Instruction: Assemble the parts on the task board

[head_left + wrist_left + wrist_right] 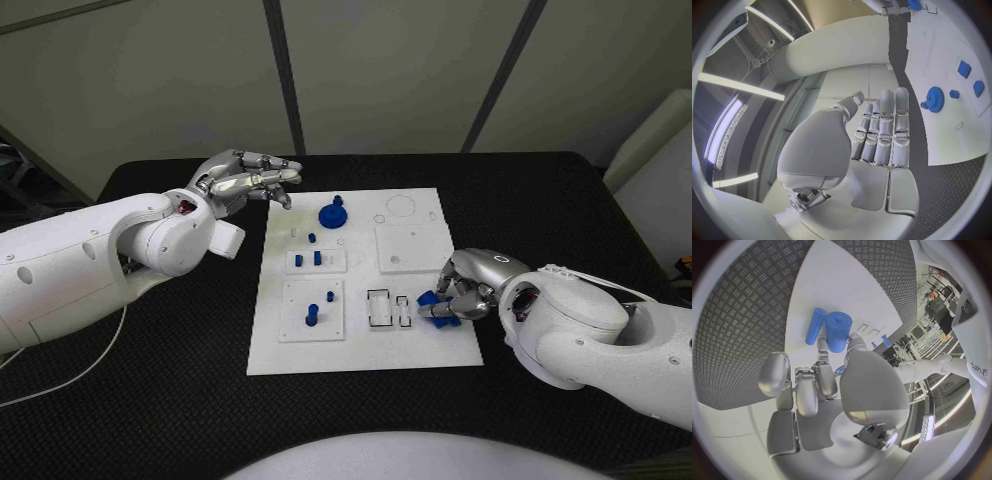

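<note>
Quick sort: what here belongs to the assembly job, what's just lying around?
Job:
- task board
- blue gear
- small blue pegs
- blue cylinders at the right robot hand
- left robot hand, holding nothing

Lying about:
- white cable on the black table

The white flat task board (411,352) has bare room along its near edge & far right corner. The blue gear w/ a peg (335,214) sticks up at the far side, near the silver left hand (245,180). The silver right hand (464,288) is raised over the board's right edge, holding blue round pegs (437,309), blocking that side.
</note>
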Tool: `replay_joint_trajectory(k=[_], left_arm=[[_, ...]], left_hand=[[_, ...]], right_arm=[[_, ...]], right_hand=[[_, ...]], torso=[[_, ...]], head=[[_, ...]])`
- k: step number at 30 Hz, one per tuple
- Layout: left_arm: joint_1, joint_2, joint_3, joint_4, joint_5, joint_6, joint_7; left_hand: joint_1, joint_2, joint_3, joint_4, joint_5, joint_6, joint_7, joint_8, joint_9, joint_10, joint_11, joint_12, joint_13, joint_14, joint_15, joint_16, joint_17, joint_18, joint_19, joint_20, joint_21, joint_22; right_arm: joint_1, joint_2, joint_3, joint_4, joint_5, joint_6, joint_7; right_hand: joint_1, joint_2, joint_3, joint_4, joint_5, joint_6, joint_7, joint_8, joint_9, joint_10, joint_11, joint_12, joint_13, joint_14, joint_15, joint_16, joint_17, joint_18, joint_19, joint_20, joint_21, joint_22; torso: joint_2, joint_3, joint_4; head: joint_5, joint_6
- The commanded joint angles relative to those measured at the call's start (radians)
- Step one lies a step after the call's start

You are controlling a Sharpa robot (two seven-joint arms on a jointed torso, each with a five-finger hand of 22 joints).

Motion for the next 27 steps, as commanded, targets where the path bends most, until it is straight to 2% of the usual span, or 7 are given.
replay_joint_trajectory(k=[1, 8, 13, 21, 27], left_arm=[[0.001, 0.0, 0.001, 0.002, 0.002, 0.011, -0.002], [0.001, -0.001, 0.001, 0.003, 0.002, 0.021, -0.018], [0.001, -0.002, 0.001, 0.004, 0.002, 0.026, -0.023], [0.001, -0.003, 0.001, 0.005, 0.002, 0.031, -0.027], [0.001, -0.003, 0.0, 0.005, 0.002, 0.033, -0.03]], left_hand=[[-0.013, -0.001, -0.004, 0.0, -0.004, -0.005, 0.0, 0.004, 0.001, -0.007, 0.0, 0.006, 0.0, 0.005, 0.004, -0.003, -0.002, -0.002, 0.008, 0.0, -0.005, -0.001], [-0.016, -0.003, -0.008, 0.001, -0.004, -0.01, 0.001, 0.003, 0.0, -0.012, 0.0, 0.007, -0.001, 0.003, 0.005, -0.003, -0.003, -0.003, 0.008, 0.001, -0.008, -0.004], [-0.015, -0.003, -0.009, 0.001, -0.004, -0.011, 0.001, 0.003, 0.0, -0.013, 0.001, 0.007, -0.001, 0.002, 0.005, -0.004, -0.004, -0.003, 0.008, 0.001, -0.008, -0.004], [-0.015, -0.003, -0.009, 0.001, -0.004, -0.012, 0.001, 0.003, 0.0, -0.014, 0.001, 0.007, -0.001, 0.002, 0.006, -0.004, -0.004, -0.003, 0.008, 0.001, -0.009, -0.005], [-0.015, -0.003, -0.009, 0.001, -0.004, -0.012, 0.001, 0.003, 0.0, -0.014, 0.001, 0.007, -0.001, 0.002, 0.006, -0.004, -0.004, -0.003, 0.008, 0.001, -0.009, -0.005]], right_arm=[[-0.007, 0.008, -0.001, -0.005, -0.015, 0.046, -0.016], [-0.027, 0.03, -0.001, -0.021, -0.017, 0.064, -0.021], [-0.034, 0.038, -0.001, -0.025, -0.024, 0.045, -0.019], [-0.037, 0.034, -0.001, -0.013, -0.023, -0.054, -0.012], [-0.037, 0.021, 0.0, 0.014, 0.039, -0.141, -0.001]], right_hand=[[-0.012, -0.003, -0.007, -0.002, 0.005, 0.002, -0.003, 0.007, 0.002, -0.003, -0.008, -0.005, 0.002, 0.102, -0.008, 0.004, 0.246, -0.02, 0.002, -0.005, 0.005, -0.001], [-0.014, -0.004, -0.009, -0.003, 0.003, 0.0, -0.003, 0.01, 0.004, -0.006, -0.008, -0.011, -0.003, 0.102, -0.009, 0.003, 0.245, -0.02, 0.0, -0.006, 0.003, -0.004], [-0.001, 0.002, -0.006, -0.005, 0.004, -0.002, -0.005, 0.017, 0.009, -0.006, -0.009, -0.012, -0.001, 0.102, -0.01, 0.004, 0.246, -0.02, 0.0, -0.007, 0.003, -0.002], [0.063, 0.044, 0.012, -0.01, 0.083, -0.002, -0.013, 0.054, 0.036, 0.002, -0.017, -0.007, 0.013, 0.104, -0.017, 0.008, 0.255, -0.022, 0.006, -0.013, 0.009, 0.009], [0.089, 0.061, 0.012, -0.011, 0.148, -0.006, -0.021, 0.078, 0.056, 0.007, -0.024, -0.007, 0.019, 0.106, -0.022, 0.012, 0.262, -0.023, 0.011, -0.018, 0.014, 0.017]], torso=[[0.001, 0.0, 0.0005], [0.001, -0.0001, 0.0002], [0.0, -0.0007, 0.0002], [0.0, 0.0002, -0.0002], [-0.001, -0.0002, 0.0008]], head=[[0.0, 0.0], [0.002, -0.002], [0.003, -0.003], [0.005, -0.003], [0.007, -0.001]])
